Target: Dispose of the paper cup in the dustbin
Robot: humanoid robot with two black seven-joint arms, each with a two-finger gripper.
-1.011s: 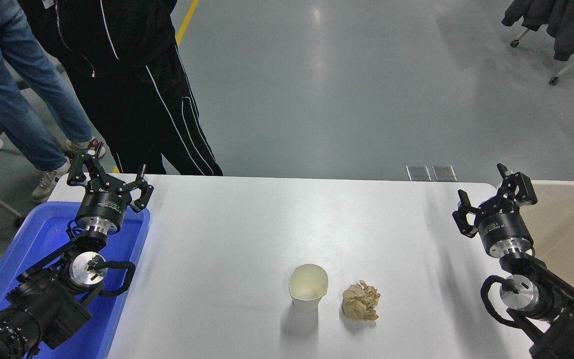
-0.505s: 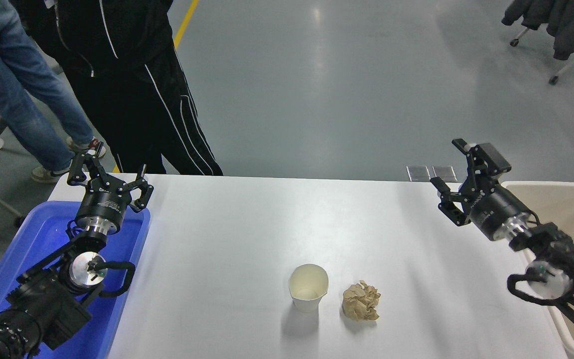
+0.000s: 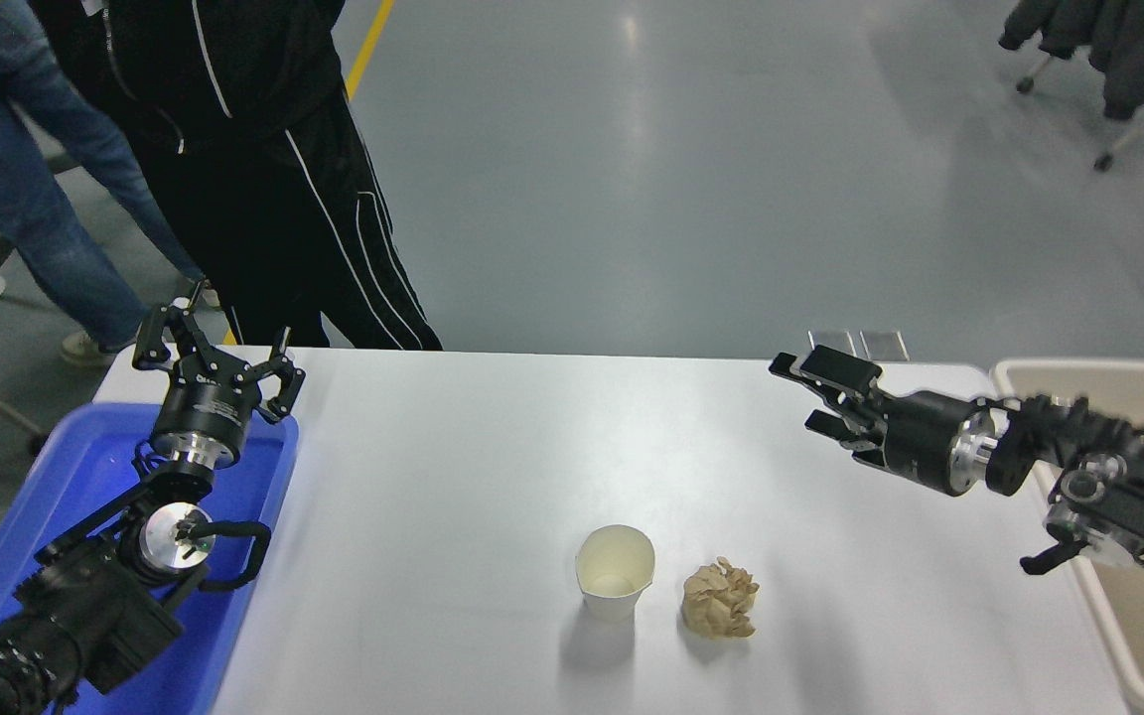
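A small white paper cup point(image 3: 615, 572) stands upright on the white table point(image 3: 493, 447), near its front middle. The beige dustbin point(image 3: 1143, 636) stands off the table's right edge, partly behind my right arm. My right gripper point(image 3: 810, 392) is open and empty, turned sideways with its fingers pointing left, above the table's right part and well up and right of the cup. My left gripper point(image 3: 214, 348) is open and parked over the blue tray at the left.
A crumpled tan paper ball point(image 3: 720, 598) lies just right of the cup. A blue plastic tray point(image 3: 85, 467) sits at the table's left edge under my left arm. Two people point(image 3: 234, 149) stand at the far left side.
My right gripper has swung from pointing up near the bin to pointing left, moving leftward over the table. The cup, paper ball and left arm have not moved.
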